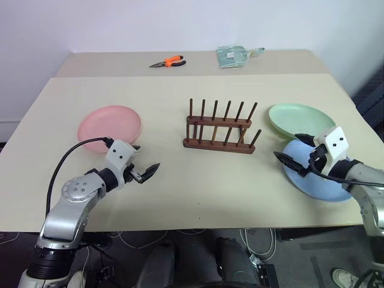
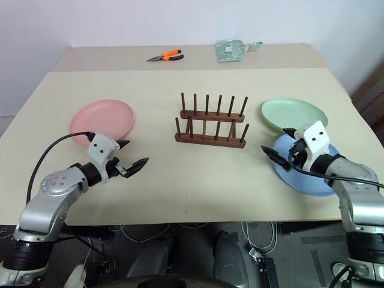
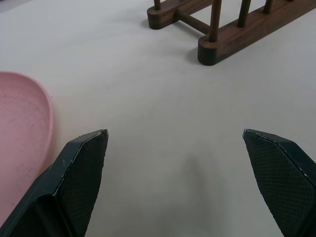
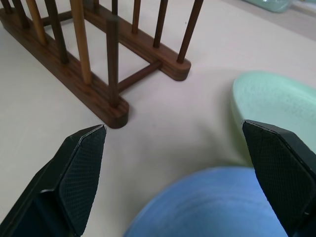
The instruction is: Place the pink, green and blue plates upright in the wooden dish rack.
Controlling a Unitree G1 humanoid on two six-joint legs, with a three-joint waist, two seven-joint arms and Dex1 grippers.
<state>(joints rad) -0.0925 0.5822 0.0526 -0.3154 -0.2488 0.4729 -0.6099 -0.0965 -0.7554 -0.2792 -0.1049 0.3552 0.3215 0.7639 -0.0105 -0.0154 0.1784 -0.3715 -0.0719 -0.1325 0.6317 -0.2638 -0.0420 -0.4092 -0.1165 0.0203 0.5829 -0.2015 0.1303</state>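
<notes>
Beyond the wrist views' reach, orange pliers point(image 1: 169, 61) lie far back; both claws gape empty.

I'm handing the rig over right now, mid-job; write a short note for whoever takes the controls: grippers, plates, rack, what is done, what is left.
Left gripper: open, empty, just right of the pink plate.
Right gripper: open, empty, over the near-left edge of the blue plate.
Green plate lies flat right of the wooden dish rack, just behind the blue plate.
Rack stands mid-table, all slots empty.
Done: nothing racked.
Left: stand all three plates upright in the rack.
</notes>
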